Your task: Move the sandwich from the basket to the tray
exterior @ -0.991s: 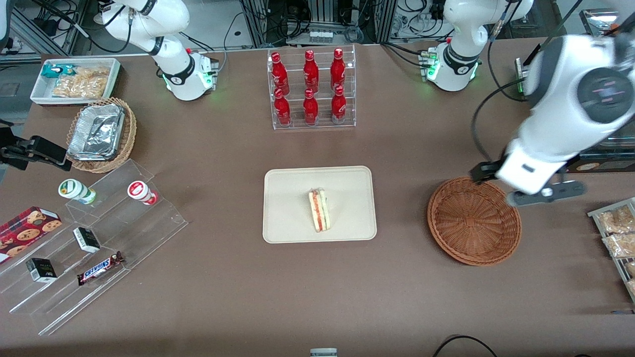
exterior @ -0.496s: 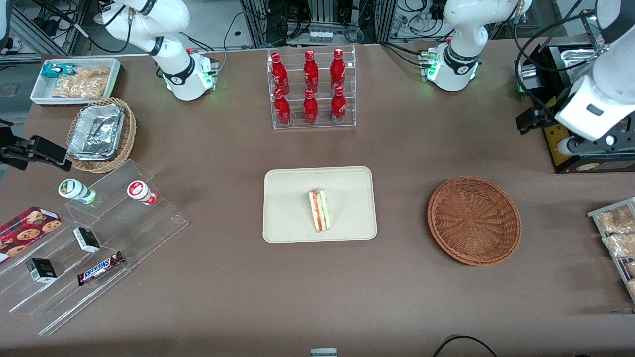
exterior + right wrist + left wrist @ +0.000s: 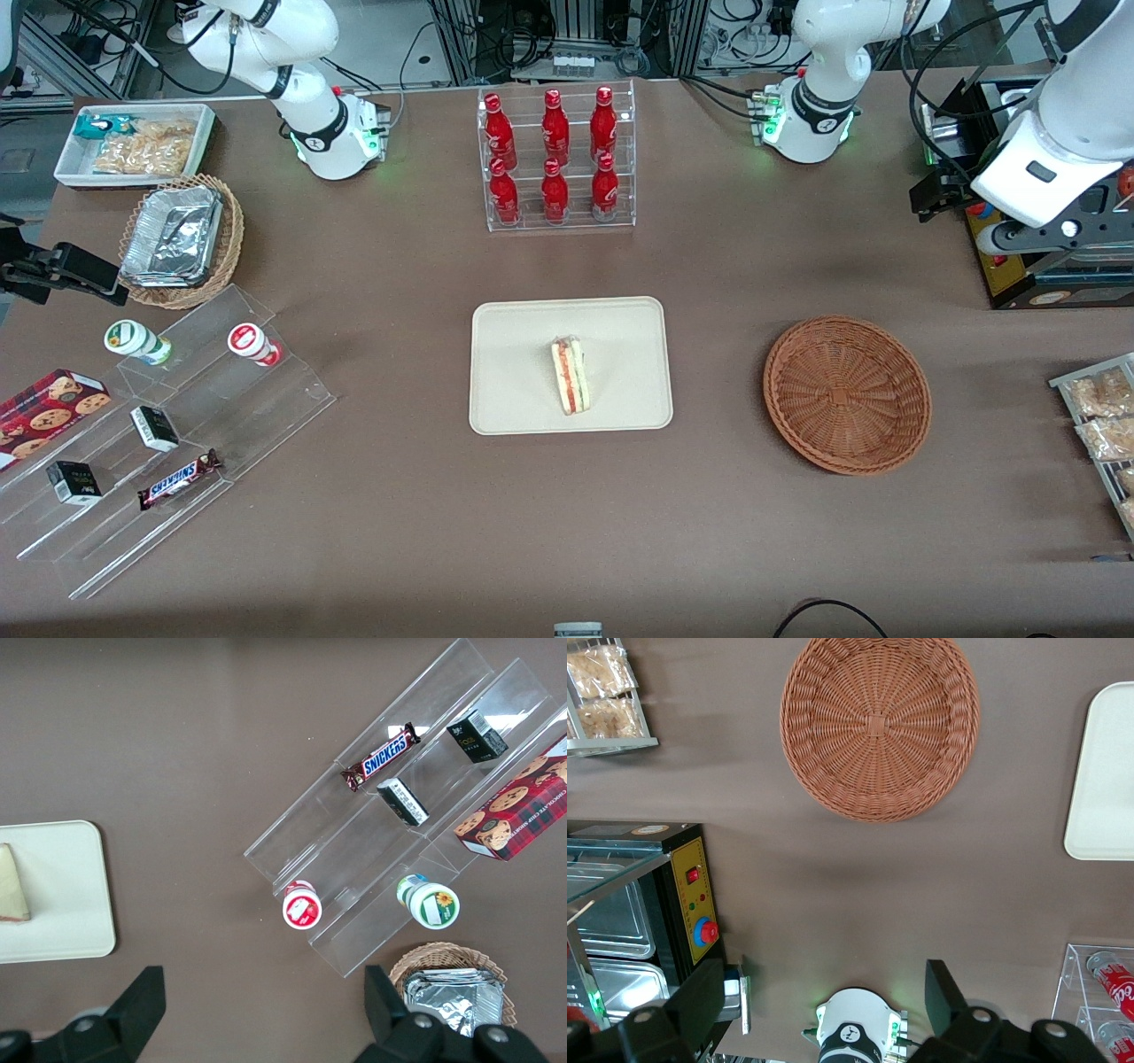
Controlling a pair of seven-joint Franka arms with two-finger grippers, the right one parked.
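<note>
The sandwich [image 3: 571,374], a pale wedge with a red and cream cut edge, lies on the cream tray [image 3: 523,337] at the table's middle. Its corner also shows in the right wrist view as the sandwich [image 3: 11,886] on the tray [image 3: 62,895]. The reddish-brown basket [image 3: 846,394] sits beside the tray toward the working arm's end, with nothing in it. My left gripper [image 3: 1050,232] hangs high over the black appliance, farther from the front camera than the basket. In the left wrist view the gripper [image 3: 828,988] is open and holds nothing, with the basket [image 3: 879,725] and a tray corner [image 3: 1103,780] below.
A black appliance with a red button [image 3: 695,912] stands under the gripper. A rack of snack packets [image 3: 1103,416] lies near the basket. A clear rack of red bottles [image 3: 555,158] stands farther back. Stepped clear shelves [image 3: 177,425], a foil-filled tan basket [image 3: 182,239] and a white bin [image 3: 133,142] sit toward the parked arm's end.
My left arm has risen from high above the basket's rim and swung away toward the black appliance at the table's end. The sandwich has stayed on the tray.
</note>
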